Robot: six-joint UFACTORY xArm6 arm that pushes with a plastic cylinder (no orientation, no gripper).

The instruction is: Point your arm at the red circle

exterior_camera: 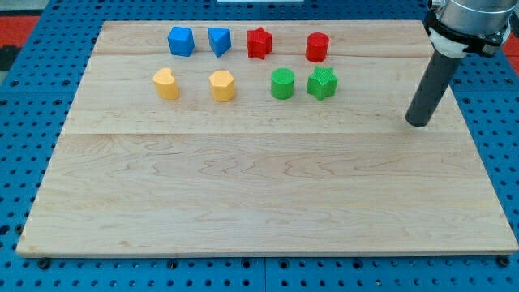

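The red circle block [317, 47] stands near the view's top, right of centre, on the wooden board [259, 195]. My tip [418, 122] rests on the board at the view's right, well to the right of and below the red circle, apart from all blocks. A red star block [259, 42] lies left of the red circle. A green star block [322, 83] sits just below the red circle, between it and my tip's side.
A green circle block [282, 83] sits left of the green star. Two blue blocks [180, 40] [219, 40] lie at the top left. Two yellow blocks [165, 83] [221, 85] lie below them. A blue pegboard [24, 122] surrounds the board.
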